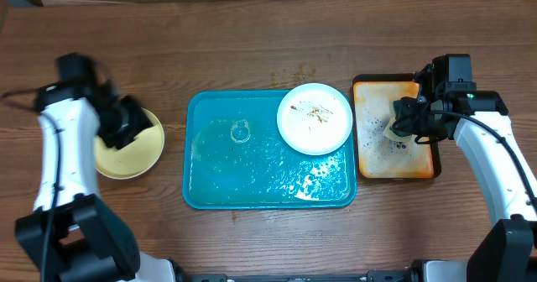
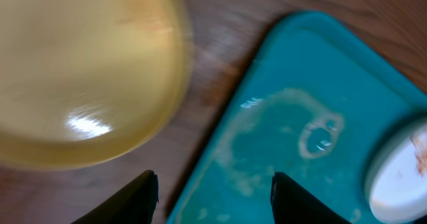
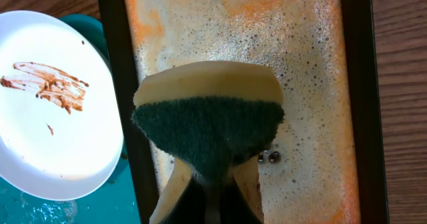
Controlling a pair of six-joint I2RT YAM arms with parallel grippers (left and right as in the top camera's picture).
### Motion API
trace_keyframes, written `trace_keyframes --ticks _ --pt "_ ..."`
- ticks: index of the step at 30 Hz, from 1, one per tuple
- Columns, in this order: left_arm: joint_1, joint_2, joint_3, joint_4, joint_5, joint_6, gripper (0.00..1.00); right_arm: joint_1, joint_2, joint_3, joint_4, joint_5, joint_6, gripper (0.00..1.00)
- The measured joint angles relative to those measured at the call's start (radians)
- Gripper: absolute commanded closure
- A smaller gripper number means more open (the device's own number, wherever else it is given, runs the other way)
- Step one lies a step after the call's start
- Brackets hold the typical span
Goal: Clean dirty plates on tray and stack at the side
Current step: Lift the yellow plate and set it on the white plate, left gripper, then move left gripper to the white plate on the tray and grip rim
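The right claw [image 3: 208, 184] is clenched on a yellow sponge with a dark green scouring face [image 3: 207, 124]. It hangs over the foamy orange, black-rimmed tray [image 1: 373, 160] just right of the large teal rectangular plastic tray [image 1: 252, 194].

A small white round plate [image 1: 315, 127] streaked with brown smears [image 3: 50, 91] sits in the teal tray's far right corner. A pale yellow-green round plate [image 1: 138, 156] lies on the wooden surface [image 1: 252, 47] left of the teal tray, beneath the left claw [image 2: 213, 199], which is released and empty.

The step seems to be moving the empty left claw to fetch the white plate, while the sponge waits. To wipe the plate well afterwards:
- lay the scouring face flat on the smears
- stroke toward the teal tray's middle, so the plate is not pushed over the rim
- press only moderately, since the wet tray looks slippery
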Motion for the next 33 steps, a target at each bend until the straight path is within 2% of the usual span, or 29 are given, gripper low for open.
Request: trace_keyframes --ticks 5,11,13,19,23,29,33 --pt "-0.21 0.0 0.0 0.118 0.082 0.092 0.42 0.0 0.0 0.0 -0.001 0.0 0.0 0.96" --pt "-0.409 0.004 0.0 0.204 0.103 0.106 0.46 0.0 0.0 0.0 -0.004 0.0 0.0 0.96" --pt "-0.468 0.016 0.0 0.199 0.09 0.072 0.45 0.0 0.0 0.0 -0.004 0.0 0.0 0.96" --pt "-0.618 0.111 0.0 0.175 0.053 -0.143 0.46 0.0 0.0 0.0 -0.004 0.0 0.0 0.96" --pt "-0.697 0.179 0.0 0.215 0.045 -0.285 0.46 0.0 0.0 0.0 -0.005 0.0 0.0 0.96" --pt "-0.787 0.257 0.0 0.291 0.039 -0.451 0.49 0.0 0.0 0.0 -0.008 0.0 -0.001 0.96" --pt "-0.818 0.28 0.0 0.291 0.01 -0.514 0.52 0.0 0.0 0.0 -0.007 0.0 0.0 0.96"
